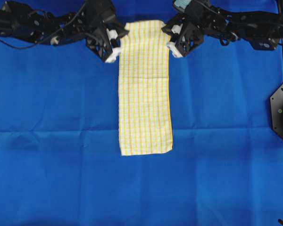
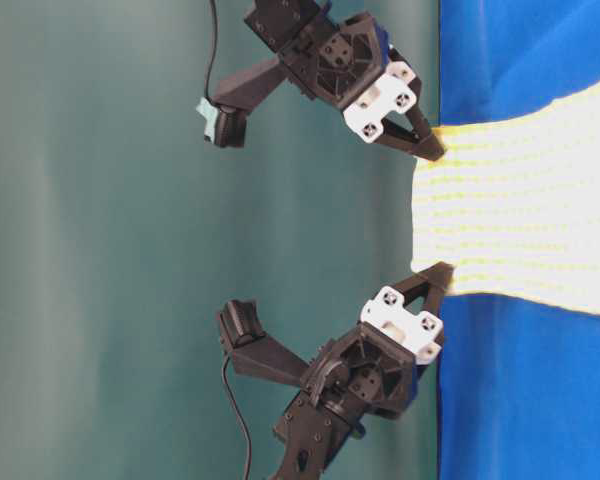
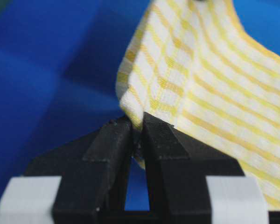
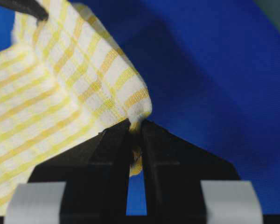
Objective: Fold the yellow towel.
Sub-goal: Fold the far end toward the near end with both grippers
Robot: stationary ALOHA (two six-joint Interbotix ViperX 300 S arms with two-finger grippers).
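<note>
- Black fingertips (image 3: 130, 135) of the left gripper (image 3: 137, 133), nearest to the left wrist camera, are pinching one corner of the yellow towel (image 3: 200, 88); the jaws are clenched on the cloth with almost no gap.
- Close to the right wrist camera, the right gripper (image 4: 136, 128) is doing the same: its jaws are squeezing the other corner at the hem, and a little yellow edge is hanging between the fingers.
- From the overhead view, the yellow towel (image 1: 145, 89) is lying as a long narrow strip in the middle of the blue cloth (image 1: 52, 165). Its far end is reaching the top centre of the frame, where the left gripper (image 1: 114, 49) and the right gripper (image 1: 173, 43) are holding it on each side.
- At table level, the held end is rising off the blue cloth (image 2: 520, 400) and the fabric between the two grips is sagging and narrowing a little.
- Judging from this sag, the towel is thin, light and very soft; it is not keeping any shape by itself, so it is probably following the grippers easily and draping.
- Corners with the hemmed edge seem the best places to hold, because the hem is thicker and is slipping less.
- One risk, I think: a thin corner can be sliding out of a small pinch if the two arms are pulling apart too strongly.
</note>
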